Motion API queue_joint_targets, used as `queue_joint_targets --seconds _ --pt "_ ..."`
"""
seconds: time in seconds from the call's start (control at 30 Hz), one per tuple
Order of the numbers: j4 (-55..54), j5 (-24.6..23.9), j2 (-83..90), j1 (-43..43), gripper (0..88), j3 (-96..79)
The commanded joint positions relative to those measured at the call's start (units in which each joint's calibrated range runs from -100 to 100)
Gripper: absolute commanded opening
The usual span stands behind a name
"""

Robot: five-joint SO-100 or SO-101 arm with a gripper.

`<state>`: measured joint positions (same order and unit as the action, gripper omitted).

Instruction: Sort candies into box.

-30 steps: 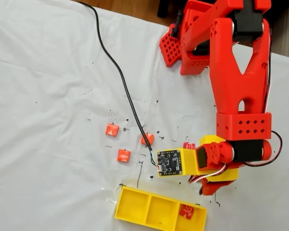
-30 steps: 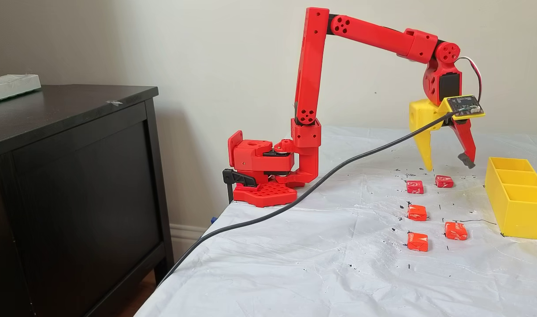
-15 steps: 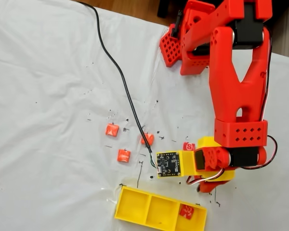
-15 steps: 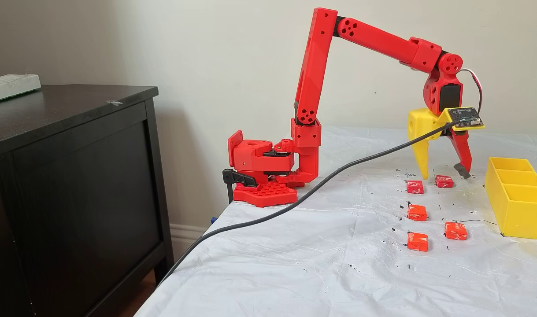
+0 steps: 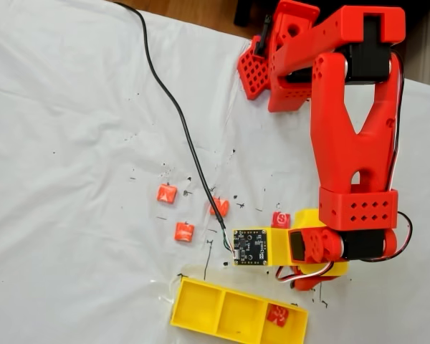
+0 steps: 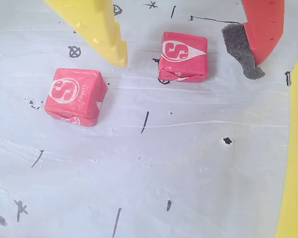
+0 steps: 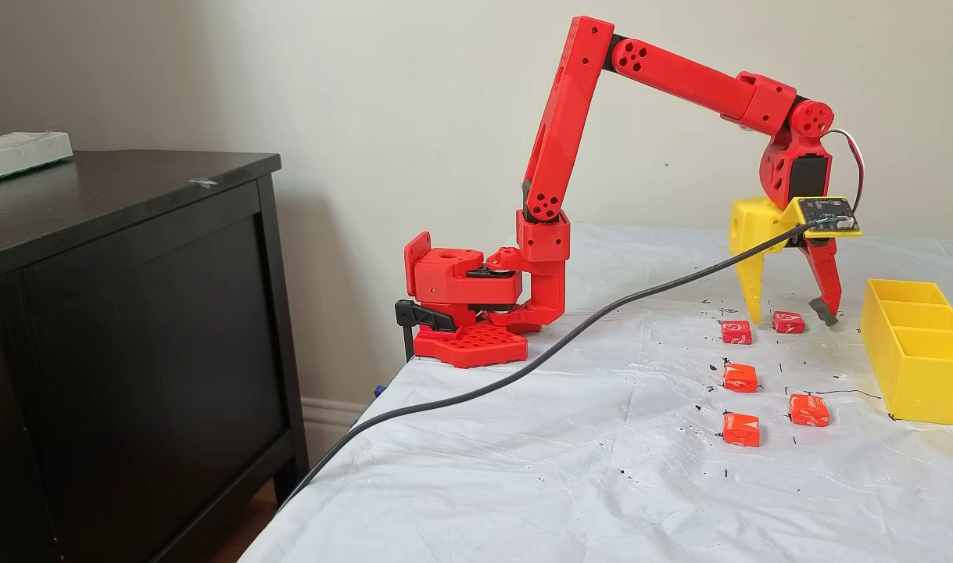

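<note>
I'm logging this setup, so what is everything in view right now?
deep red candies: two on the sheet, one between the open fingers, one outside the yellow finger; a third in the end compartment of the box.
orange candies: three, on the sheet, nearer the camera in the side fixed view.
box: one, yellow, three compartments, on the sheet.
sheet: one, white, pen-marked, covering the table.
cable: one, black, running to the camera board.
cabinet: one, dark, beside the table.
arm: one, red, clamped at the table's edge.
gripper: one, yellow and red fingers, open, straddling a candy.
</note>
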<state>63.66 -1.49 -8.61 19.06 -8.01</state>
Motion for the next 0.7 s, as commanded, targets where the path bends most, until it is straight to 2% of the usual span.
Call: queue_joint_targets --seconds 0.0,0.4,0.53,0.6,0.67 --pt "-0.66 -0.2 2.42 1.41 29.9 3.68" --pt "-3.04 -0.24 -1.14 2.14 28.6 2.05" --pt "-3.36 -0.15 -1.82 2.68 25.8 1.5" --pt "-3.44 -0.1 -2.07 2.77 18.8 1.5" --pt "-3.2 -0.54 -2.16 2.86 3.7 1.59"
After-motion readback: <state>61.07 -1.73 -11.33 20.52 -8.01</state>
